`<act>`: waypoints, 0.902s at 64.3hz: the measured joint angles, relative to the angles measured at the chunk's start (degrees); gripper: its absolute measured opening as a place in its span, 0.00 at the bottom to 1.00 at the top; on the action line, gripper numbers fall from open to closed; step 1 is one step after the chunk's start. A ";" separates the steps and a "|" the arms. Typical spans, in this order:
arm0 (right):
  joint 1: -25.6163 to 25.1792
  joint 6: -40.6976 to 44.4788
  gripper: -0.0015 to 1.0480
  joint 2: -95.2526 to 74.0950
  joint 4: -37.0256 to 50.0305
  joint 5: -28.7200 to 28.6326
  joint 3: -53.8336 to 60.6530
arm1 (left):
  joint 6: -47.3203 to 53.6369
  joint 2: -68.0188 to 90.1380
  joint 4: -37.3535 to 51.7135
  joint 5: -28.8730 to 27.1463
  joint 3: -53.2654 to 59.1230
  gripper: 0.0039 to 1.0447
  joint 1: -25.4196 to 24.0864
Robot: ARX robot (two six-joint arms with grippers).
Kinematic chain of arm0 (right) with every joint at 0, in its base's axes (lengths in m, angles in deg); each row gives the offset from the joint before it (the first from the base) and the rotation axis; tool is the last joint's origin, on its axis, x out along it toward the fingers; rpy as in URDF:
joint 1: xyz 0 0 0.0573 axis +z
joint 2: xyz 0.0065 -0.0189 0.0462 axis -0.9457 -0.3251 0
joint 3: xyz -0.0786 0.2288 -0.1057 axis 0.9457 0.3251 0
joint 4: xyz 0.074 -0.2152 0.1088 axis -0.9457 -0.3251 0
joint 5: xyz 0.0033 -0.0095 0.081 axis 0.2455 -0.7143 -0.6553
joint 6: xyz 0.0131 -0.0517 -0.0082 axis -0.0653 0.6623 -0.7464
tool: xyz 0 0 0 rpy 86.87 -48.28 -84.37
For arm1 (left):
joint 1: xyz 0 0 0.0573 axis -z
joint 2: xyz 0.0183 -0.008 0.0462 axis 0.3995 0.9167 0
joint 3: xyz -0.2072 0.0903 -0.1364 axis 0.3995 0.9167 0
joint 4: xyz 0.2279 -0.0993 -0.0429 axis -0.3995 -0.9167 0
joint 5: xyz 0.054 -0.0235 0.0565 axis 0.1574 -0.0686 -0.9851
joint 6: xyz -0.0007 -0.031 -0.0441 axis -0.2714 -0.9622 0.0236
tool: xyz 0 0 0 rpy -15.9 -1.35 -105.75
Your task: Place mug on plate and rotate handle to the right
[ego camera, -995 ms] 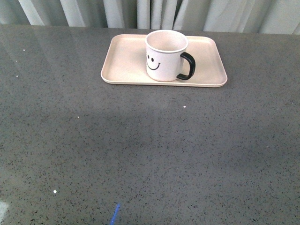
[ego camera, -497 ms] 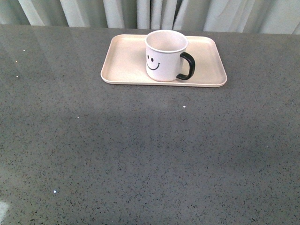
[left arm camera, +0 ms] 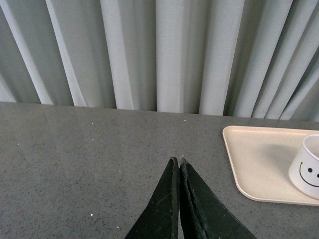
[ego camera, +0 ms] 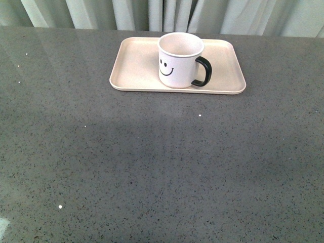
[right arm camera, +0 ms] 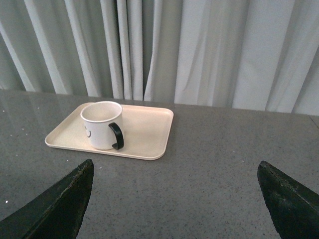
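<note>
The white mug (ego camera: pixel 178 61) with a black smiley face stands upright on the pale pink-beige plate (ego camera: pixel 136 63) near the table's far edge. Its black handle (ego camera: pixel 202 71) points to the right and a little toward the front. The mug (right arm camera: pixel 102 124) and handle (right arm camera: pixel 116 136) also show on the plate (right arm camera: pixel 149 129) in the right wrist view. My right gripper (right arm camera: pixel 175 167) is open, well short of the plate, holding nothing. My left gripper (left arm camera: pixel 178 160) is shut and empty over bare table, to the left of the plate (left arm camera: pixel 259 159) and mug (left arm camera: pixel 308 169). Neither arm shows in the front view.
The grey speckled table (ego camera: pixel 162 167) stretches wide in front of the plate. Pale curtains (ego camera: pixel 167 12) hang right behind the table's far edge.
The mug and plate stay put. A blue streak near the table's front edge, seen a second ago, is gone.
</note>
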 joint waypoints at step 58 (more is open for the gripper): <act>0.00 0.00 0.91 0.00 0.00 0.02 0.00 | 0.04 -35.93 -25.99 4.17 9.01 0.01 -4.15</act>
